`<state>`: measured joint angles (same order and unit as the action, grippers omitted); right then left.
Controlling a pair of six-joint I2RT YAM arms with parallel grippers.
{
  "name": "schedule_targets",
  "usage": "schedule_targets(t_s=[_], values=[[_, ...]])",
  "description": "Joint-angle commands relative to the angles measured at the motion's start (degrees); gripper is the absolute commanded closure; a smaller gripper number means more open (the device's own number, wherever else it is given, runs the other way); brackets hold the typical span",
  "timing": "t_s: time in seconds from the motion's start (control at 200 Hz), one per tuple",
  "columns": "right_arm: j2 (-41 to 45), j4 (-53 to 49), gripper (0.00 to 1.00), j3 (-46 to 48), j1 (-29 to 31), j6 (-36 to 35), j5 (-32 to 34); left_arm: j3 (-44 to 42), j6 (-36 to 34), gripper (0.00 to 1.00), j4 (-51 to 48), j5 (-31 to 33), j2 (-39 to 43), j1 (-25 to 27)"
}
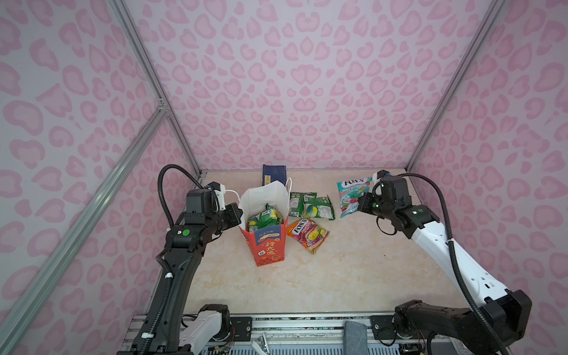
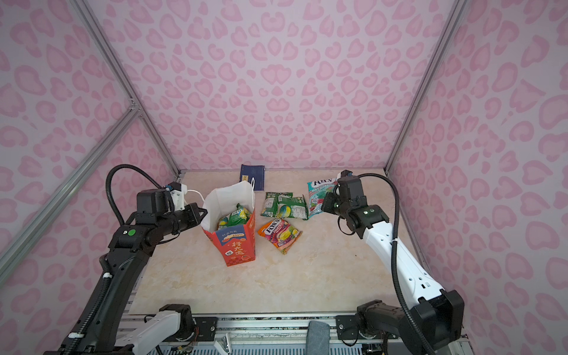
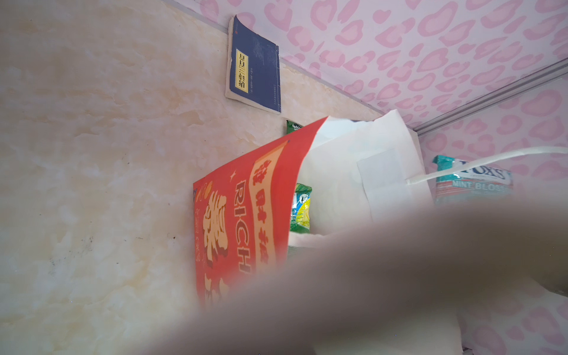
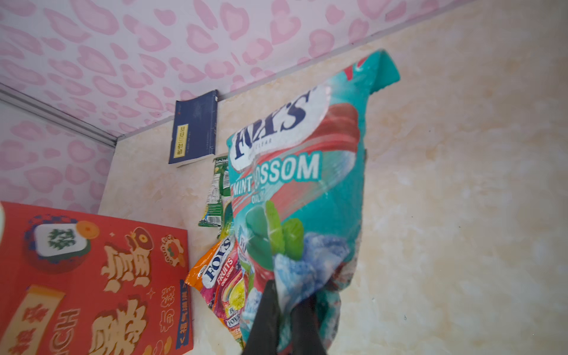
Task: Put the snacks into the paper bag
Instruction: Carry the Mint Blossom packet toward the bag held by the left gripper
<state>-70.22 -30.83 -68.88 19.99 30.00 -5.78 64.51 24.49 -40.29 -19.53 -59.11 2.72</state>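
Note:
The red-orange paper bag (image 1: 267,249) stands upright with its white mouth open; green snacks (image 1: 266,216) lie inside it. My left gripper (image 1: 237,215) is shut on the bag's left rim; in the left wrist view a blur hides its jaws. My right gripper (image 4: 285,307) is shut on the lower end of a teal FOX'S mint packet (image 4: 301,172), at the table's right (image 1: 353,193). Two green packets (image 1: 310,206) and an orange FOX'S fruit packet (image 1: 307,235) lie on the table between the bag and the right gripper.
A flat dark-blue booklet (image 1: 274,174) with a yellow label lies against the back wall behind the bag. The bag's white cord handle (image 3: 491,159) loops out by the left gripper. Pink patterned walls close in the marble-look table (image 1: 338,276) on three sides.

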Motion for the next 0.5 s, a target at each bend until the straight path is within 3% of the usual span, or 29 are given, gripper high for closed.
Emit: schedule_targets(t_s=[0.0,0.29,0.495], values=[[2.34,-2.65,1.00,-2.47,3.14,-1.83,5.47,-0.13,0.47,0.97,4.21,-1.48,0.49,-0.07],[4.23,-5.84,1.00,-14.51,18.64,-2.64,15.56,-0.14,0.47,0.97,4.30,-1.47,0.45,-0.02],[-2.34,-7.22,1.00,-27.15,27.82,-5.64,20.14,-0.13,0.38,0.97,4.26,-1.55,0.66,-0.01]])
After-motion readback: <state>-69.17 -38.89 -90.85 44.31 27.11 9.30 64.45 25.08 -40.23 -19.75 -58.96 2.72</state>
